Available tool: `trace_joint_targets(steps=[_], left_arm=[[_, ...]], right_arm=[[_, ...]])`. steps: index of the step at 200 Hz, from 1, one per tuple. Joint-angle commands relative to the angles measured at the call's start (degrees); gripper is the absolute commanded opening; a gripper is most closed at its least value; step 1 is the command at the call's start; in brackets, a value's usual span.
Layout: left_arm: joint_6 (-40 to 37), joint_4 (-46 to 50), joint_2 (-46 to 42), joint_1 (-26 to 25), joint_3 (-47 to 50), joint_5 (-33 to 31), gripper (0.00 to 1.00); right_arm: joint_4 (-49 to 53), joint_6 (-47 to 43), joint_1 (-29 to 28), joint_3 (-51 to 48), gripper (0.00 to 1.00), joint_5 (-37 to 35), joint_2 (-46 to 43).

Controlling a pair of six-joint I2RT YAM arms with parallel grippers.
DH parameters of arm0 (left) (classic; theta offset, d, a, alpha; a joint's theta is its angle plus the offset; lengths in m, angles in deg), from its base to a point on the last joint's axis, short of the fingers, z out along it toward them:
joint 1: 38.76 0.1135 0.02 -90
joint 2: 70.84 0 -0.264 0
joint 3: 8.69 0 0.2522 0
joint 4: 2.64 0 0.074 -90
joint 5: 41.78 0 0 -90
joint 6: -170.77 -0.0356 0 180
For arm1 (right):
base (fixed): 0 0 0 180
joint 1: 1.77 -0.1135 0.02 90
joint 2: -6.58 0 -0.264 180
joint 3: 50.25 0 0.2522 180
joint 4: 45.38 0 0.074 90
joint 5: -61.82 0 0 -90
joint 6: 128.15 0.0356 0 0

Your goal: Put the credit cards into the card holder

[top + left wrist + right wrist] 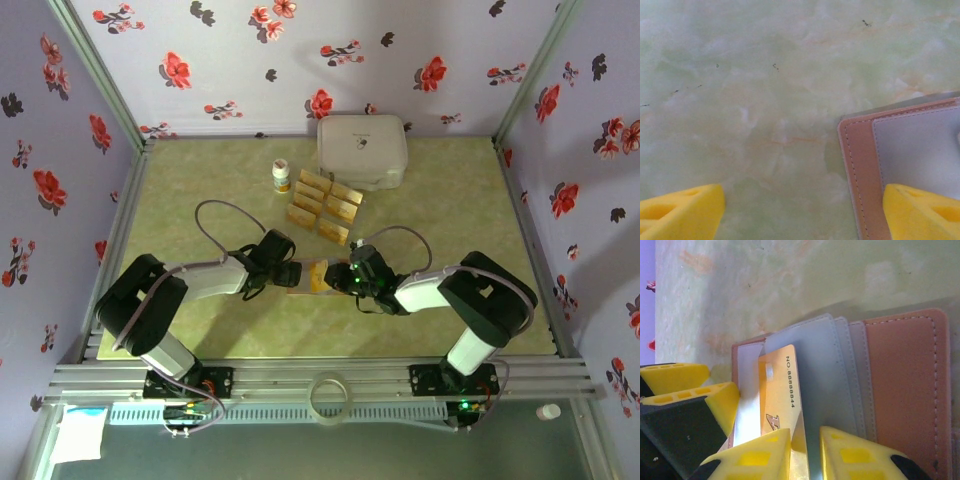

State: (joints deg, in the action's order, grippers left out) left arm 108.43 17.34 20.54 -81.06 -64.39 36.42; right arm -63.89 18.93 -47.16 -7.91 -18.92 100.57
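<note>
The pinkish-tan card holder [298,275] lies open on the table between the two grippers, its grey pockets [830,370] facing up. One gold credit card [780,390] stands tilted in a pocket. My right gripper [807,452] has narrow jaws on either side of this card. One finger [760,455] touches the card, and a thin gap shows beside the other finger. My left gripper [802,215] is open, low over the table. Its right finger [920,210] sits over the card holder's [860,165] stitched edge. Several more credit cards [323,206] lie in rows farther back.
A large white rounded box [362,150] stands at the back, with a small white bottle [281,176] to its left. A clear tape roll [326,392] rests on the front rail. Flowered walls close in the sides and back.
</note>
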Motion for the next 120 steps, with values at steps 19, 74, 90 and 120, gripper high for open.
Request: trace_joint_targets(steps=[19,74,90,120], left_arm=[[-0.5,0.56,2.92,0.8,2.19,2.03,0.84],[-0.61,0.51,3.11,0.82,2.1,2.03,0.84],[-0.6,0.55,3.11,0.82,2.19,2.06,0.84],[-0.6,0.55,3.03,0.82,2.27,2.1,0.84]], right_arm=[[1.86,0.95,0.48,-1.94,0.18,0.59,2.48],[1.52,1.01,1.0,-2.43,0.1,0.32,2.09],[1.34,1.08,1.09,-2.56,0.09,0.17,1.94],[1.23,1.19,1.13,-2.87,0.16,-0.03,1.51]])
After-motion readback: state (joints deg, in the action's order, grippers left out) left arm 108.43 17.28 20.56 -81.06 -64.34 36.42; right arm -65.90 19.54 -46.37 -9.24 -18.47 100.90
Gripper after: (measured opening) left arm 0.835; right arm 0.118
